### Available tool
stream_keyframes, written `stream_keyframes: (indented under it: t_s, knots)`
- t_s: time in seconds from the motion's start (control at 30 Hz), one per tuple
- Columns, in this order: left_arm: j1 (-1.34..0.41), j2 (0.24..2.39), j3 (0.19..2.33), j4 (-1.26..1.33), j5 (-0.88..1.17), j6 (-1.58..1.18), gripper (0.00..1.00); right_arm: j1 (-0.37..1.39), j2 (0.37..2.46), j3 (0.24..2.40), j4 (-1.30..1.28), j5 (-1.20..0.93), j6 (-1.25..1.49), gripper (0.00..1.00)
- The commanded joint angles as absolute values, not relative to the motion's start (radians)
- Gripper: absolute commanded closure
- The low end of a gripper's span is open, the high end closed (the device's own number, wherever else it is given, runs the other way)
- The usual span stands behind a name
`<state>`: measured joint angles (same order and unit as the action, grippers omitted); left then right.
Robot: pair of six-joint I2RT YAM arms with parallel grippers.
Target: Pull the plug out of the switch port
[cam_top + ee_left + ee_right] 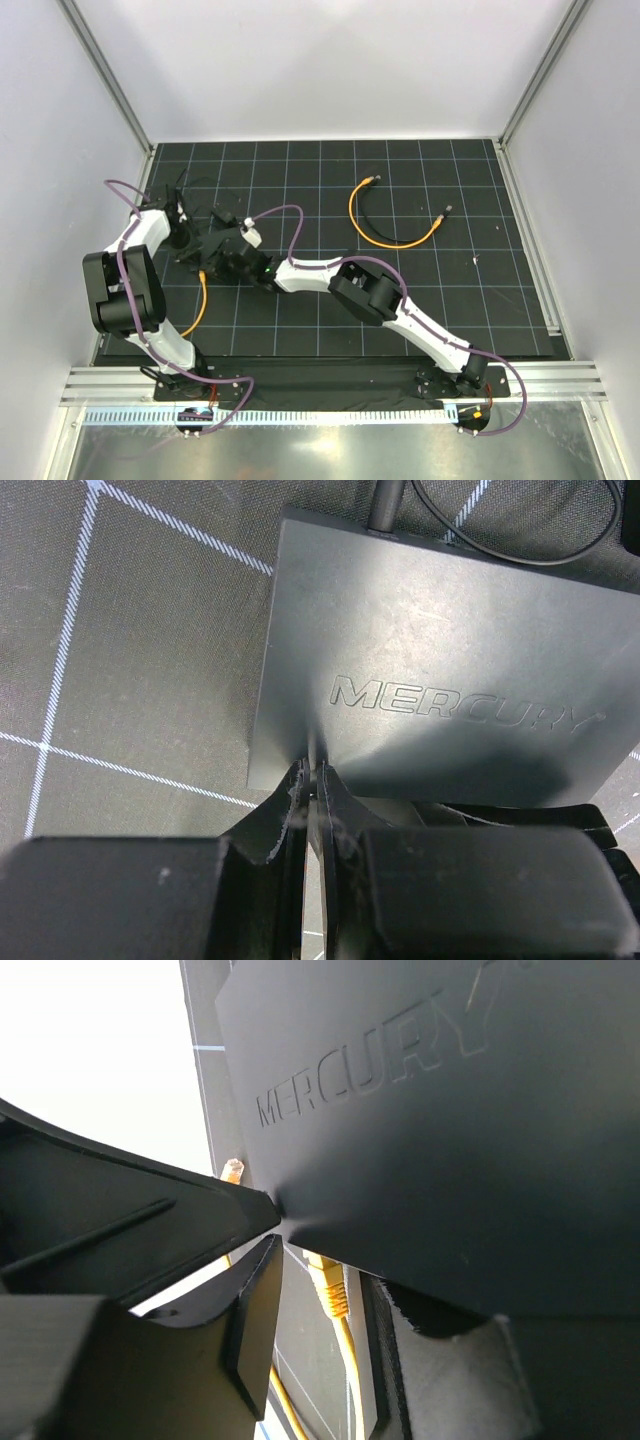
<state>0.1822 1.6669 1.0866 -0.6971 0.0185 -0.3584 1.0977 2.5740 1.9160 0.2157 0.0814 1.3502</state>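
The switch [440, 670] is a flat matte-black box with MERCURY embossed on its top. My left gripper [312, 775] is shut, and its tips rest against the switch's near edge. In the right wrist view the yellow plug [325, 1285] sits in a port under the switch's [450, 1140] edge, with its orange cable [350, 1360] trailing toward me. My right gripper [325, 1278] is open around the plug, one finger on each side, with gaps showing. From above, both grippers meet at the left of the mat, the left gripper [190, 238] beside the right gripper [238, 262].
A black cable [385, 505] enters the switch's far edge, and a thin black wire [520, 545] loops behind it. A loose orange cable [385, 235] lies on the mat's right half. The plugged orange cable [198, 305] runs toward the left arm's base. Walls enclose the black gridded mat [450, 310].
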Motion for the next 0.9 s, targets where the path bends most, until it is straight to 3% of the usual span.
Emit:
stream_keyframes:
  t_s: [0.0,0.57,0.87]
  knots:
    - [0.175,1.67,1.085,-0.709,0.009,-0.344,0.89,1.092,2.62,1.954,0.1,0.132,1.348,0.6]
    - [0.173,1.68,1.092,-0.709,0.008,-0.342,0.9,1.092,2.612,1.925,0.11,0.094,1.269,0.57]
    - [0.175,1.68,1.091,-0.709,0.009,-0.344,0.9,1.092,2.62,1.928,0.083,0.086,1.278,0.66]
